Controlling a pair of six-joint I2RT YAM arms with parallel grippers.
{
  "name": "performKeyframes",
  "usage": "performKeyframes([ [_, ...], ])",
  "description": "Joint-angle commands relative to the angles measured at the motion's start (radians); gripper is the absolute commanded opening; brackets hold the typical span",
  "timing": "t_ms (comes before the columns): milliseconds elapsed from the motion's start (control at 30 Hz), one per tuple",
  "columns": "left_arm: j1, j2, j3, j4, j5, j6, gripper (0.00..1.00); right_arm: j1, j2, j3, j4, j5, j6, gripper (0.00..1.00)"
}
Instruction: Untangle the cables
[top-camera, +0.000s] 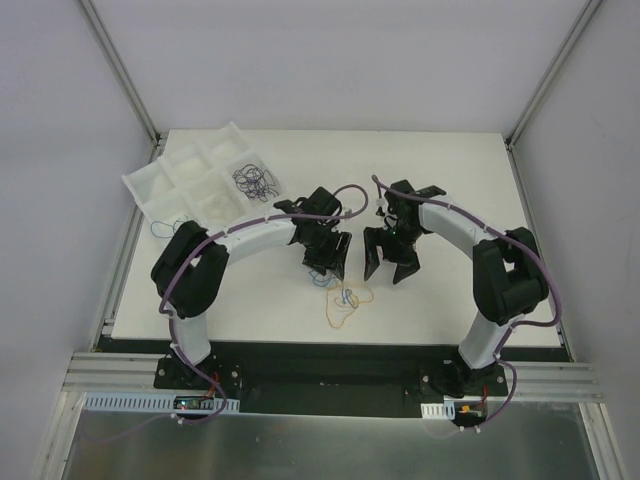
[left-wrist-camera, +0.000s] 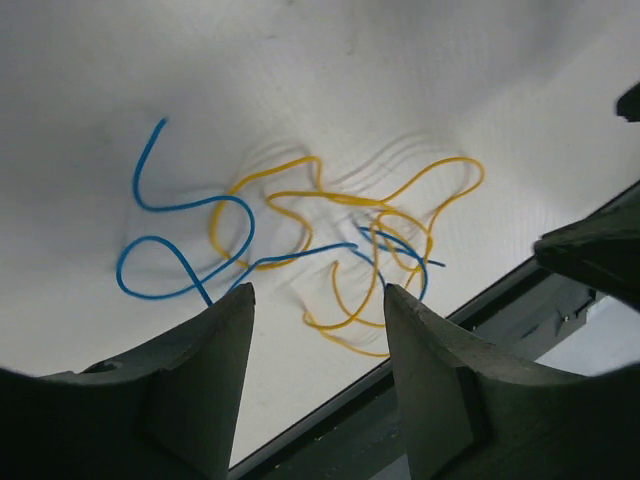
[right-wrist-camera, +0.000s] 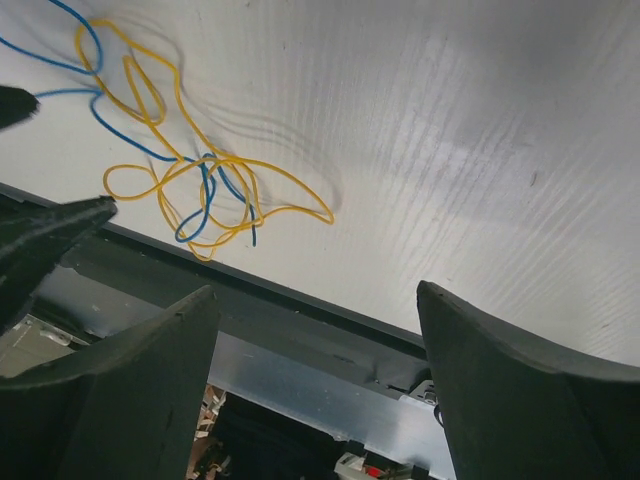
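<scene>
A blue cable and an orange-yellow cable lie tangled together on the white table near its front edge; the tangle also shows in the top view and in the right wrist view. My left gripper hangs open and empty just above and behind the tangle; its fingers frame the cables. My right gripper is open and empty, to the right of the tangle. Both hover above the table.
A white compartment tray stands at the back left, with a pile of dark cables in one compartment. A loose blue cable lies in the tray's front left compartment. The black table edge runs close in front of the tangle.
</scene>
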Motion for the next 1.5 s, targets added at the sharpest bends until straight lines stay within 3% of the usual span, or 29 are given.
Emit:
performKeyframes([
  [0, 0.011, -0.152, -0.066, -0.021, -0.205, -0.051, 0.59, 0.005, -0.082, -0.034, 0.016, -0.022, -0.037, 0.83],
  [133, 0.012, -0.162, -0.112, -0.022, -0.262, -0.074, 0.66, 0.005, -0.077, -0.052, 0.035, -0.048, -0.031, 0.82],
  [367, 0.014, -0.209, -0.117, -0.033, -0.372, -0.085, 0.61, 0.005, -0.063, -0.031, 0.027, -0.06, -0.037, 0.82],
  [533, 0.014, -0.309, -0.16, -0.025, -0.479, -0.067, 0.79, 0.005, -0.047, -0.028, 0.027, -0.074, -0.037, 0.82],
  [600, 0.017, -0.309, -0.186, -0.025, -0.505, -0.051, 0.83, 0.005, -0.043, -0.025, 0.03, -0.077, -0.037, 0.82],
  [867, 0.046, -0.203, -0.194, 0.001, -0.358, -0.068, 0.76, 0.029, -0.039, -0.02, 0.032, -0.093, -0.049, 0.82],
  [933, 0.049, -0.157, -0.172, -0.004, -0.304, -0.059, 0.7, 0.052, -0.036, -0.006, 0.03, -0.1, -0.052, 0.81],
  [1000, 0.049, -0.125, -0.165, -0.004, -0.282, -0.053, 0.58, 0.083, -0.024, 0.015, 0.018, -0.103, -0.089, 0.78],
  [1133, 0.052, -0.149, -0.149, -0.013, -0.293, -0.028, 0.13, 0.14, 0.007, 0.032, 0.012, -0.119, -0.118, 0.69],
  [1200, 0.052, -0.223, -0.152, -0.015, -0.334, -0.024, 0.0, 0.151, 0.024, 0.035, 0.012, -0.129, -0.127, 0.62],
  [1333, 0.054, -0.425, -0.157, -0.022, -0.446, -0.019, 0.0, 0.155, 0.062, 0.028, 0.024, -0.154, -0.126, 0.43],
  [1467, 0.055, -0.646, -0.134, -0.022, -0.54, 0.025, 0.0, 0.164, 0.11, 0.029, 0.027, -0.14, -0.112, 0.31],
])
